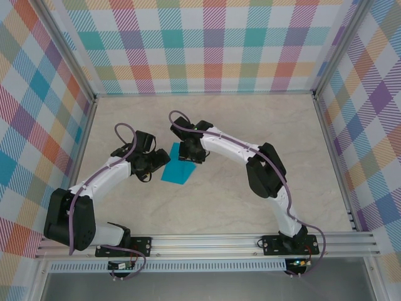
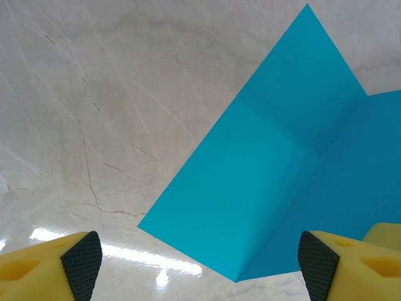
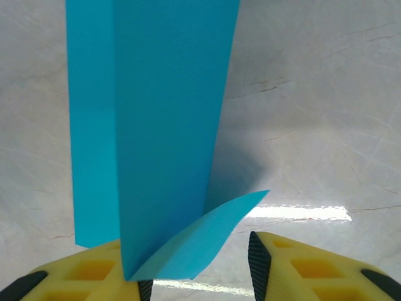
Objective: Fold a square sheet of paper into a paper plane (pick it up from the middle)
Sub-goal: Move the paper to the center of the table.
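The teal-blue sheet of paper [image 1: 177, 172] lies on the marble table [image 1: 250, 125] between my two grippers, creased down its middle. It is a folded sheet, and no paper plane is in view. My left gripper [image 1: 155, 164] is at its left edge. In the left wrist view the left gripper [image 2: 199, 266] is open wide, with a corner of the paper [image 2: 269, 157] lying between its fingertips and touching neither. My right gripper [image 1: 190, 157] is at the far end. In the right wrist view a folded strip of paper [image 3: 163, 125] rests over the left finger and a flap curls into the gap of the right gripper [image 3: 197, 276], whose jaws stand apart.
Checked cloth walls [image 1: 213, 44] on metal frame posts enclose the table on three sides. An aluminium rail [image 1: 207, 241] carrying both arm bases runs along the near edge. Bare marble lies behind and to the right of the paper.
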Tool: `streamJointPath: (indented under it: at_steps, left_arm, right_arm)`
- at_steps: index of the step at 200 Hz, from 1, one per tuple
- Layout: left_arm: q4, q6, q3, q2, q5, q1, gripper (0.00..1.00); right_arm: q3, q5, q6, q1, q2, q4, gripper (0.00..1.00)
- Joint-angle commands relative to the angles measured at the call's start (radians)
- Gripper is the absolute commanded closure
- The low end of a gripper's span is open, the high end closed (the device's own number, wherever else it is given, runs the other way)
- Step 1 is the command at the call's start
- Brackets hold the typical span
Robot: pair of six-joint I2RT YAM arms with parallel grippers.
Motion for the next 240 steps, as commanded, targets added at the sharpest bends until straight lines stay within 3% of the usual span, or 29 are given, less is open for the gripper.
streamJointPath:
  at_steps: [1, 52, 70, 169, 205, 240]
  left_arm:
    - [-0.023, -0.003, -0.017, 0.014, -0.007, 0.017, 0.16]
    - [0.005, -0.002, -0.025, 0.019, 0.056, 0.017, 0.15]
    - [0.038, 0.004, -0.038, 0.019, 0.116, 0.017, 0.14]
    - [0.148, 0.065, -0.053, 0.109, 0.376, -0.015, 0.02]
    - [0.192, 0.057, -0.046, 0.16, 0.436, -0.065, 0.04]
    - [0.178, 0.049, -0.01, 0.205, 0.395, -0.118, 0.12]
  right_arm:
    - [0.031, 0.036, 0.042, 0.002, 0.01, -0.069, 0.58]
    - [-0.053, 0.061, 0.071, -0.016, -0.036, -0.059, 0.91]
    - [-0.124, 0.052, 0.077, -0.031, -0.077, -0.015, 0.98]
    - [-0.532, -0.094, 0.022, -0.152, -0.304, 0.231, 0.88]
    - [-0.628, -0.092, 0.027, -0.181, -0.336, 0.243, 0.87]
    - [-0.683, -0.083, 0.022, -0.201, -0.359, 0.253, 0.87]
